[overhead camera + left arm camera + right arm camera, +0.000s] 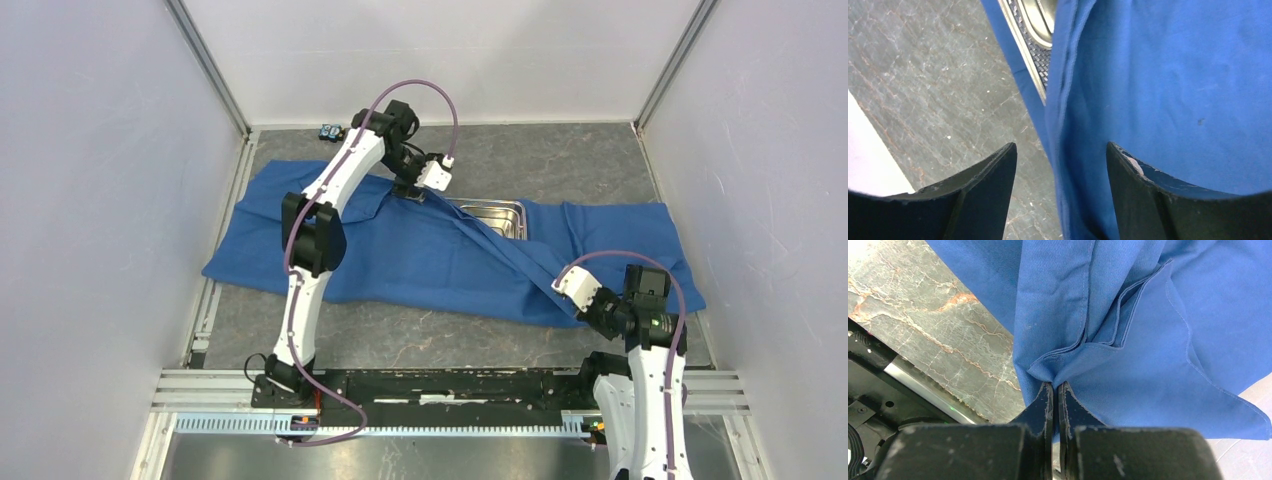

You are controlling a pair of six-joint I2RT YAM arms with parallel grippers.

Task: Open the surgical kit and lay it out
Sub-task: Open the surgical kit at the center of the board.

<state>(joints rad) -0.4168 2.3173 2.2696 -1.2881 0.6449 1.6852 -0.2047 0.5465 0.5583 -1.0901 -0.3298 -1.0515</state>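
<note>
The blue cloth wrap [400, 250] lies spread across the table, with a taut fold running from the tray to the near right. The steel tray [492, 214] is partly uncovered at the middle. The left wrist view shows the wire-mesh tray edge [1034, 57] and the steel pan [1043, 15] inside it. My left gripper [408, 192] is open at the cloth's far edge, and a hanging cloth edge [1068, 165] lies between its fingers [1062, 150]. My right gripper [570, 303] is shut on a bunched fold of the cloth [1108, 340], pinched at its tips [1054, 385]. Instruments and packets are hidden.
A small block toy [331, 131] sits at the far edge by the back wall. White walls close in the left, right and back. The metal base rail [450, 390] runs along the near edge. Bare grey table [420, 340] shows in front of the cloth.
</note>
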